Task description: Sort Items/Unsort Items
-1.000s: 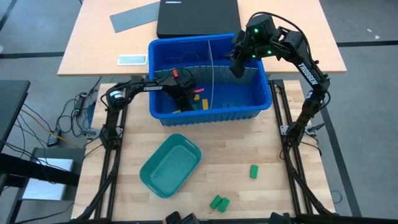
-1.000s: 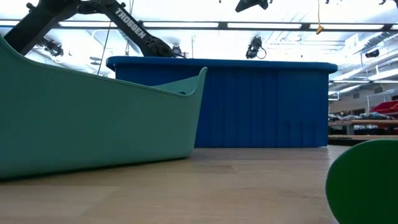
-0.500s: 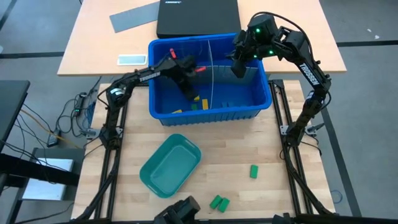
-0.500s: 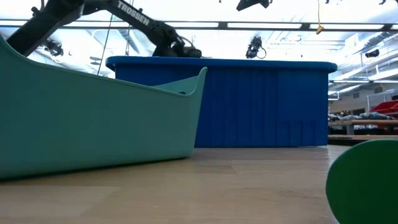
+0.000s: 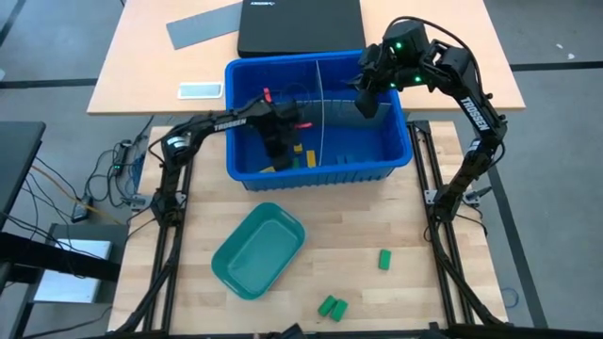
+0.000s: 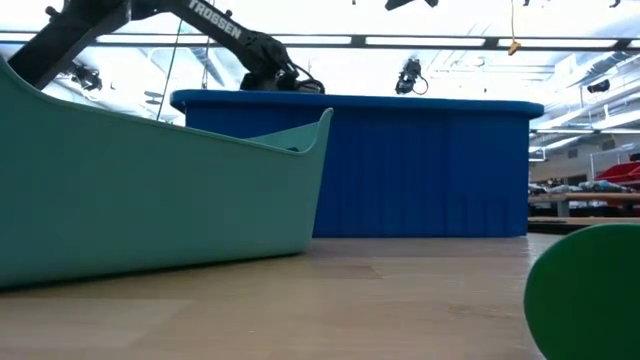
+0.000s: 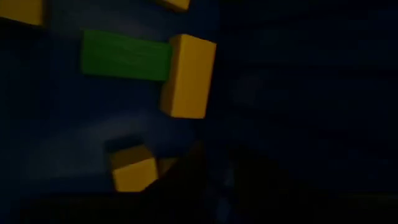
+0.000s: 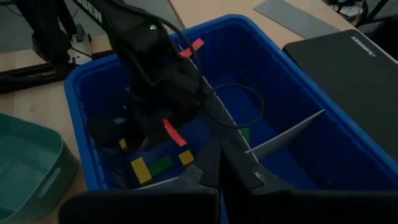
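The items are small blocks. Yellow ones (image 5: 297, 151) and green ones (image 5: 306, 161) lie on the floor of the blue bin's (image 5: 311, 175) left compartment, and another green one (image 5: 344, 158) lies right of the divider (image 5: 318, 104). Three green blocks (image 5: 384, 259) (image 5: 332, 306) lie on the table near its front. My left gripper (image 5: 278, 155) reaches down into the left compartment, above a yellow block (image 7: 188, 76) and a green one (image 7: 124, 56); its fingers are lost in the dark. My right gripper (image 8: 221, 167) hangs shut and empty over the right compartment.
A teal tray (image 5: 256, 250) stands on the table in front of the bin, filling the low view's left side (image 6: 150, 190). Behind the bin, on a second table, lie a dark laptop (image 5: 297, 26), a grey sheet (image 5: 203, 26) and a small flat device (image 5: 200, 90).
My left gripper has risen inside the bin's left compartment, and its wrist has tipped and rolled a little. The blocks on the bin floor lie where they were.
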`<state>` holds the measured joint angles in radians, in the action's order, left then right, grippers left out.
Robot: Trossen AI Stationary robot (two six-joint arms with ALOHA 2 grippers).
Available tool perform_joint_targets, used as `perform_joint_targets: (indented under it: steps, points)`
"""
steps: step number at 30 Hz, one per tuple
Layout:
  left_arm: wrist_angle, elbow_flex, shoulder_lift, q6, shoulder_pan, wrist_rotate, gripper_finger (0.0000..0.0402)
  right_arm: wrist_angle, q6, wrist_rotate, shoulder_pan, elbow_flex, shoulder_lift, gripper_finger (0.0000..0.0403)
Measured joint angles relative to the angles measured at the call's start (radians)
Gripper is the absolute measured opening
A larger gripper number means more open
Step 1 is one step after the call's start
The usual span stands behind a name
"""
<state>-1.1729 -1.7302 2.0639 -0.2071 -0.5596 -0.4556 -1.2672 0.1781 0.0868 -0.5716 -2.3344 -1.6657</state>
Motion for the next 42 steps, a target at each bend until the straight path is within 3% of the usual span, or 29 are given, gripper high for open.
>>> perform_joint_targets:
  steps: [3,9,14,19,25,30,35,42]
  points:
    - [0.076,0.054,-0.005,0.059,0.014,-0.010,0.0126,-0.001,0.001,0.000,0.000,0.000,0.000,0.0000]
    - [0.243,0.125,0.008,0.158,0.024,0.209,0.0202,-0.001,0.013,0.000,0.000,0.000,0.000,0.0000]
    - [0.283,0.174,0.008,0.159,0.033,0.194,0.0244,0.000,0.030,0.000,0.000,0.000,0.000,0.0000]
    - [0.327,0.234,0.004,0.164,0.060,0.151,0.0252,0.000,0.037,0.000,0.000,0.000,0.000,0.0000]
    - [0.398,0.292,-0.002,0.172,0.093,0.094,0.0201,0.003,0.044,0.000,0.000,0.000,0.000,0.0000]
    - [0.486,0.303,0.004,0.168,0.108,0.016,0.0110,0.011,0.045,-0.001,0.000,0.000,0.000,0.0000]
    - [0.501,0.301,0.006,0.149,0.104,0.006,0.0013,0.010,0.045,-0.001,0.000,0.000,-0.001,0.0000]
    - [0.401,0.225,0.007,0.130,0.060,-0.061,0.0003,0.009,0.044,0.000,0.000,0.000,0.000,0.0000]
